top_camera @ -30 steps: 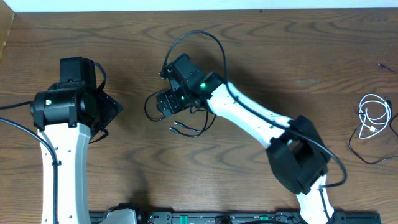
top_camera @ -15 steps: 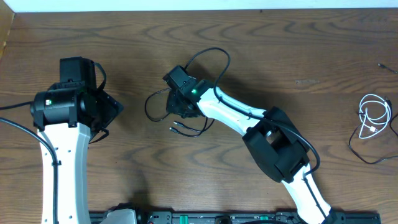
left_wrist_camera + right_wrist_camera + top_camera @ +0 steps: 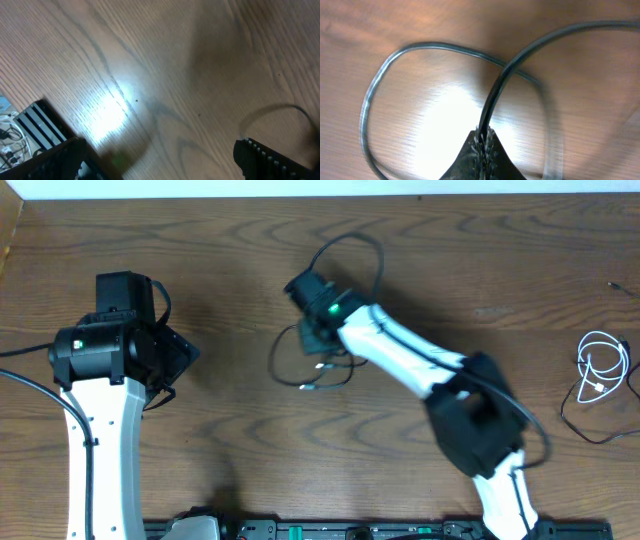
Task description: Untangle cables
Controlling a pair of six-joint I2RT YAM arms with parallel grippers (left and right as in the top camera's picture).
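A thin black cable (image 3: 276, 366) lies looped near the table's middle, its small plug ends (image 3: 311, 386) just below my right gripper (image 3: 318, 340). In the right wrist view the right gripper (image 3: 484, 139) is shut on one strand of this black cable (image 3: 492, 102), and the strand crosses over a blurred loop (image 3: 367, 107) of the same cord. A white cable (image 3: 601, 366) and another thin black cable (image 3: 590, 430) lie together at the far right edge. My left gripper (image 3: 160, 167) hangs open over bare wood at the left, its fingers (image 3: 270, 160) wide apart with nothing between them.
The right arm (image 3: 420, 375) reaches diagonally from the front right towards the centre. The left arm (image 3: 95, 395) stands along the left side. A black rail (image 3: 330, 530) runs along the table's front edge.
My right gripper has shut on the black cable and moved right. The cable's loop and plug ends have been dragged right with it. The left arm has not moved.
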